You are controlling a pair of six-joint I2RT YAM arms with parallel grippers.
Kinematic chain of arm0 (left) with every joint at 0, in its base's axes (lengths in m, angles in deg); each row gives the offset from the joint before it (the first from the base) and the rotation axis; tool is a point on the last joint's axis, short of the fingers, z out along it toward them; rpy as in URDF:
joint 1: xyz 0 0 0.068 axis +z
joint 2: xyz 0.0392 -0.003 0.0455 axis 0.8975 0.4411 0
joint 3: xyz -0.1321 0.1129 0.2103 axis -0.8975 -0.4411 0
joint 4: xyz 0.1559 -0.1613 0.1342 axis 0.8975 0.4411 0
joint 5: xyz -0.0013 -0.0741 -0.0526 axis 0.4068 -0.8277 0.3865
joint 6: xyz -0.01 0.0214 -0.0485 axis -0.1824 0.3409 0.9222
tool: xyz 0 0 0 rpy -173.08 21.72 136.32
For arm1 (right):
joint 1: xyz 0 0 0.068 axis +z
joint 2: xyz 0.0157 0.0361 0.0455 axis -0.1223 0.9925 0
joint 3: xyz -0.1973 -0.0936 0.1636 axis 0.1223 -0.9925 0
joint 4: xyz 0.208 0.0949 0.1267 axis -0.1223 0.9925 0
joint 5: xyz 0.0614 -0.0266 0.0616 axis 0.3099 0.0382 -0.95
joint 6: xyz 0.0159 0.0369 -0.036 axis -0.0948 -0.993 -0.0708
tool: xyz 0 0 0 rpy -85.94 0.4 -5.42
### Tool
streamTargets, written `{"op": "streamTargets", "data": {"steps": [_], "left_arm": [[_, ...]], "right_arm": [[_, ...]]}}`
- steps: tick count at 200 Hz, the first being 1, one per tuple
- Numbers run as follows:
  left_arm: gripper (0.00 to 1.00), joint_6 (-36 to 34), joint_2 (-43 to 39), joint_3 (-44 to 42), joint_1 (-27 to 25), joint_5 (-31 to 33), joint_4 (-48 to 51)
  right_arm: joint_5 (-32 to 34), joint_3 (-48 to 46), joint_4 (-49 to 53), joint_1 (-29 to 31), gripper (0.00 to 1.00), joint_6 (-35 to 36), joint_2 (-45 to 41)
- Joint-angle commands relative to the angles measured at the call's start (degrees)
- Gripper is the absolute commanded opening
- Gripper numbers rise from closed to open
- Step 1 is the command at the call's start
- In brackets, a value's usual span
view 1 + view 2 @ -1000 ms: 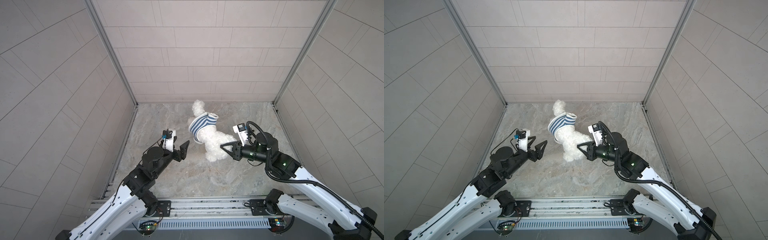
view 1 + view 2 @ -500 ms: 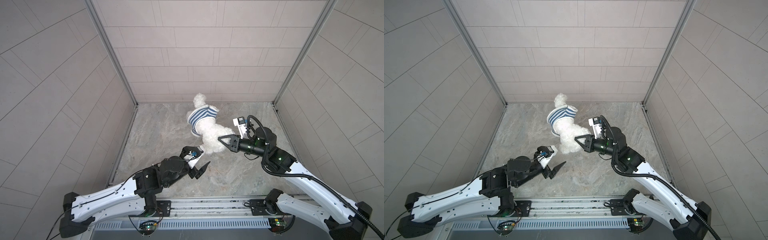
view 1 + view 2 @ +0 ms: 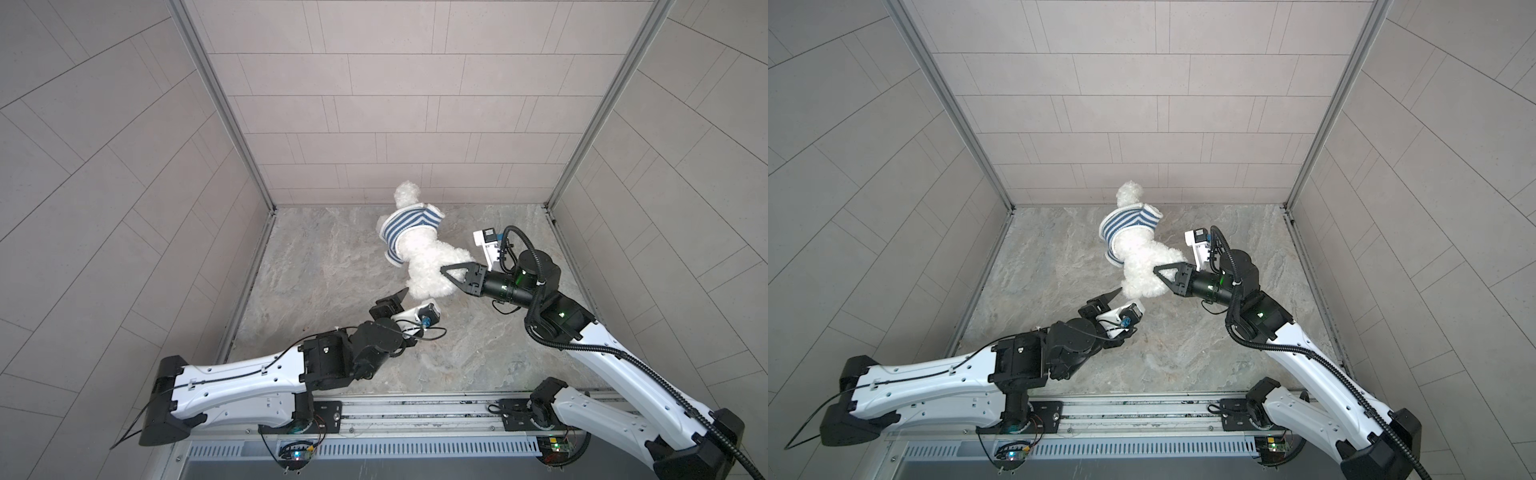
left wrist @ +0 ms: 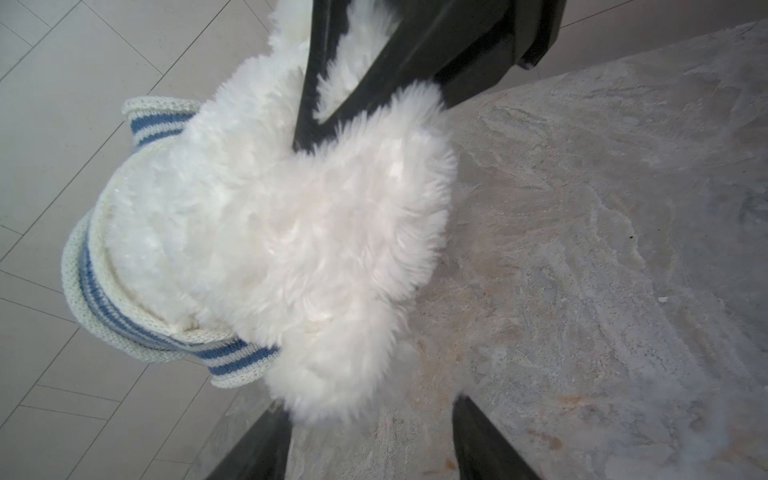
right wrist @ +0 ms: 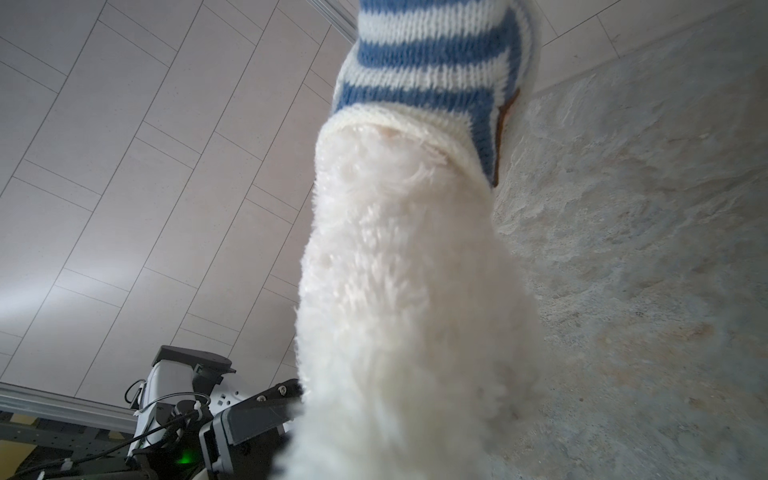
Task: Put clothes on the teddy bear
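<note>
The left gripper (image 3: 411, 300) is what has moved: a second ago it stood well to the left of the teddy bear (image 3: 424, 257), spread wide, and now its arm lies low and it sits just below the bear's lower end. In the left wrist view a fluffy leg of the teddy bear (image 4: 291, 228) hangs down to its two dark fingers (image 4: 266, 440). They are closer together than before but still apart, with nothing clamped. The right gripper (image 3: 444, 272) stays pinched tight on the fur at the bear's right hip. In that grip the bear has turned, so its head now points to the back wall and its lower body seems raised off the desk (image 3: 332, 266). The bear is near the back of the desk, between the two grippers. The striped shirt (image 3: 409, 226) sits bunched round the bear's chest and shoulders, leaving the belly and legs bare, as the right wrist view shows at the shirt hem (image 5: 415, 124). Dressing looks partly done: the left gripper seems about to take the leg, which would steady the bear so the shirt can be drawn down.
</note>
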Motion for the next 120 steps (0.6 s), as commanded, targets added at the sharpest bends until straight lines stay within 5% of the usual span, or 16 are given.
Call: {"op": "streamTargets", "data": {"steps": [1,51,120], "left_arm": [[0.6,-6.4,1.2,2.2,-0.5,7.7,-5.8],[0.59,-12.2,3.0,2.6,-0.5,9.8,-9.7],[0.41,-14.1,5.7,4.2,-0.8,9.2,-8.4]], "right_arm": [[-2.0,-0.4,-5.6,-0.4,0.0,-2.0,-1.0],[-2.3,-1.1,-5.5,-1.1,0.0,-2.4,-1.9],[-2.8,-1.3,-6.3,-1.8,0.0,-3.5,-1.9]]}}
